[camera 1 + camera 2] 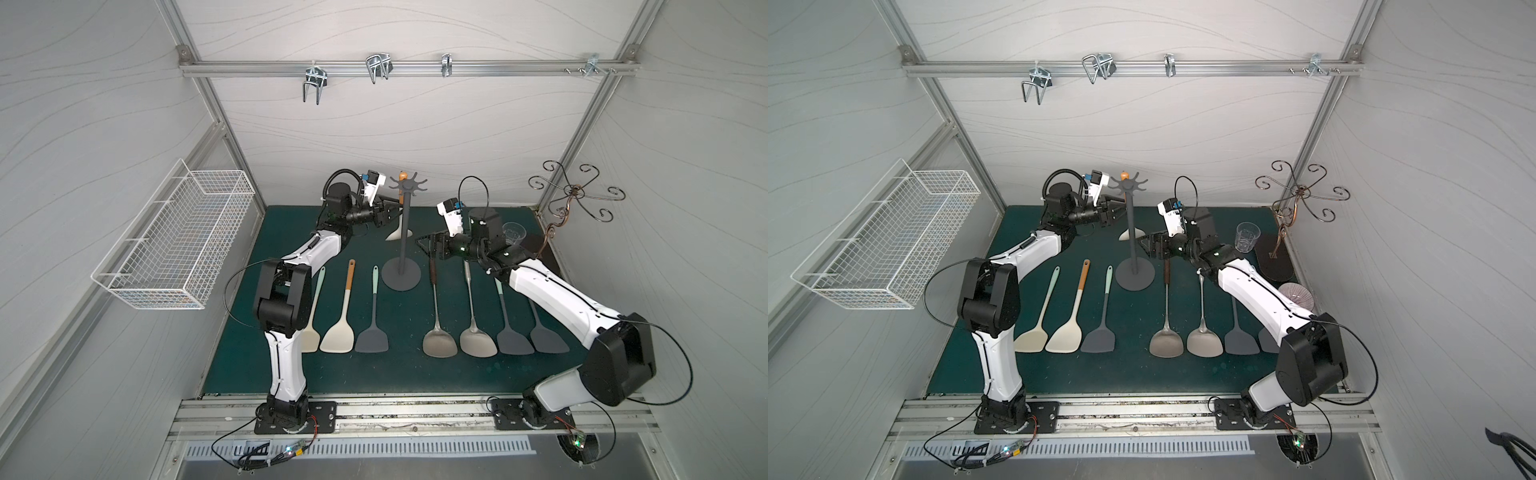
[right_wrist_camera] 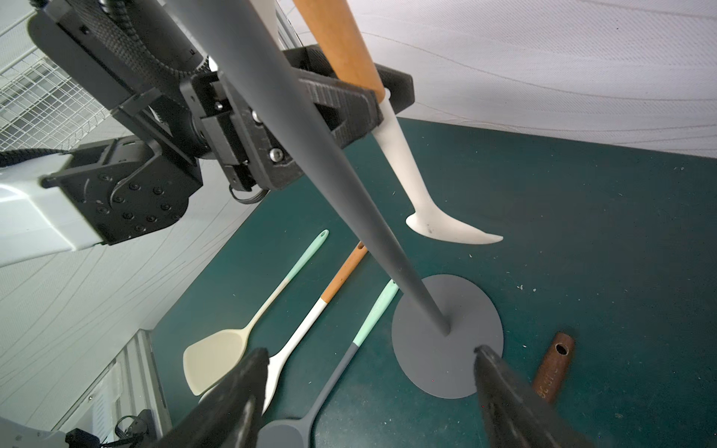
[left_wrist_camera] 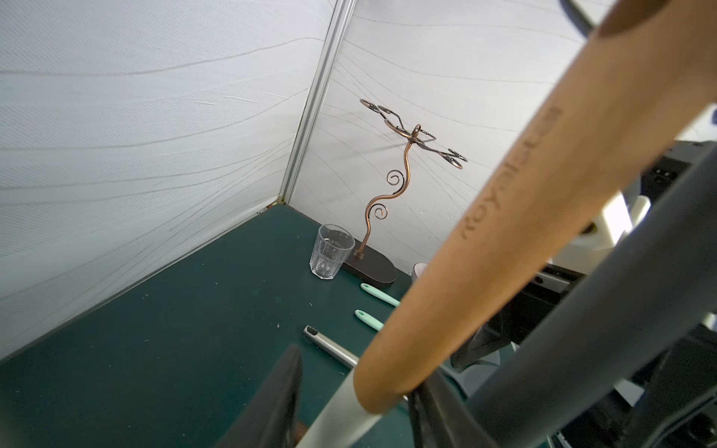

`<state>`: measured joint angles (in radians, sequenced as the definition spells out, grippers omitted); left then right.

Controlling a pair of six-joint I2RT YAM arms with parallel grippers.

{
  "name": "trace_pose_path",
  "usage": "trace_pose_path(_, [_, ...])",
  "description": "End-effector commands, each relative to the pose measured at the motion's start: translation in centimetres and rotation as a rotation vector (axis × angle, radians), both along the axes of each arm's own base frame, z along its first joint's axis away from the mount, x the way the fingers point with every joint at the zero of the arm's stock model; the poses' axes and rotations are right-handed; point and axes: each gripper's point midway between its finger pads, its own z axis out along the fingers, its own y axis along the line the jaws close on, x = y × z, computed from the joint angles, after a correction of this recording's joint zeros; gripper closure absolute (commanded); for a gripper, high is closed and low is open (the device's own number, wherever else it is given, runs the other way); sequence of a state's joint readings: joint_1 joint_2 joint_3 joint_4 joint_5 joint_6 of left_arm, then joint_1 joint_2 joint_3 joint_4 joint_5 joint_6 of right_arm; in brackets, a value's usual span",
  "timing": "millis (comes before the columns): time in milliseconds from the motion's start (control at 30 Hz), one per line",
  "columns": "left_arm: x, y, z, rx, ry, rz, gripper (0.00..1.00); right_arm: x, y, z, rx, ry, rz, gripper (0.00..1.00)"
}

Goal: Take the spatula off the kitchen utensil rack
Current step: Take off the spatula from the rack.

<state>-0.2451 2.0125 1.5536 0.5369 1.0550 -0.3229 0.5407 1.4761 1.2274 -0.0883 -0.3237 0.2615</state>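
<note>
Pressed close to the left wrist lens is the orange-brown wooden handle of the spatula (image 3: 523,217), with the dark grey pole of the kitchen utensil rack (image 3: 620,329) just beside it. In both top views the rack (image 1: 405,232) stands mid-desk towards the far wall. The spatula (image 1: 401,176) hangs on its far side from one hook of the star crown, its pale blade down near the green desk (image 1: 395,374).

It should be a light thing to carry. The wooden grip is stiff and dry, so it ought to give good friction, while the pale neck and blade look like smooth silicone, likely slicker and a little bendy. The best hold is therefore low on the wood, just above the joint. The handle's end probably has to go up and off the hook before it comes away. The rack looks slender on its flat disc base and could rock if dragged sideways.

From the left, the left claw (image 2: 378,93) sits exactly at that joint, narrowed around the handle. One ribbed finger (image 2: 341,101) lies against it, but the left wrist view shows a sliver of gap at the opposite finger, so I judge the grip not yet firm.

On the right, the right claw (image 2: 368,357) gapes wide and holds nothing. It is level with the pole's middle, just beside it and apparently not touching.
</note>
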Motion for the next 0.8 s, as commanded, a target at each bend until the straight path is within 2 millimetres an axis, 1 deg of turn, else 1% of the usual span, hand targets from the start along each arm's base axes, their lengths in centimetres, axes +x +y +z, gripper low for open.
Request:
trace_pose_path(0, [0.1,0.0,1.3,-0.008,-0.083,0.017,0.61,-0.1,0.0,0.1,0.019,-0.001,0.009,0.17])
trace_pose_path(100, [0.0,0.1,1.3,0.002,-0.085,0.027,0.69,-0.1,0.1,-0.1,0.022,0.005,0.015,0.17])
trace_pose_path(333, [-1.3,0.6,2.0,0.017,-0.115,0.077,0.77,-0.1,0.2,-0.2,0.027,0.010,0.022,0.17])
trace_pose_path(467, [-2.0,0.6,2.5,0.054,-0.143,0.113,0.84,-0.3,0.2,-0.1,0.033,0.010,0.027,0.17])
trace_pose_path(600, [-1.9,0.7,2.8,0.090,-0.175,0.165,0.90,-0.3,0.2,-0.1,0.037,0.011,0.028,0.17])
trace_pose_path(633, [-1.8,0.8,2.1,0.113,-0.150,0.176,0.91,-0.4,0.3,0.0,0.038,0.011,0.031,0.17])
trace_pose_path(767, [-1.7,1.4,2.5,0.134,-0.163,0.225,0.94,-0.5,0.2,0.1,0.044,0.010,0.034,0.17])
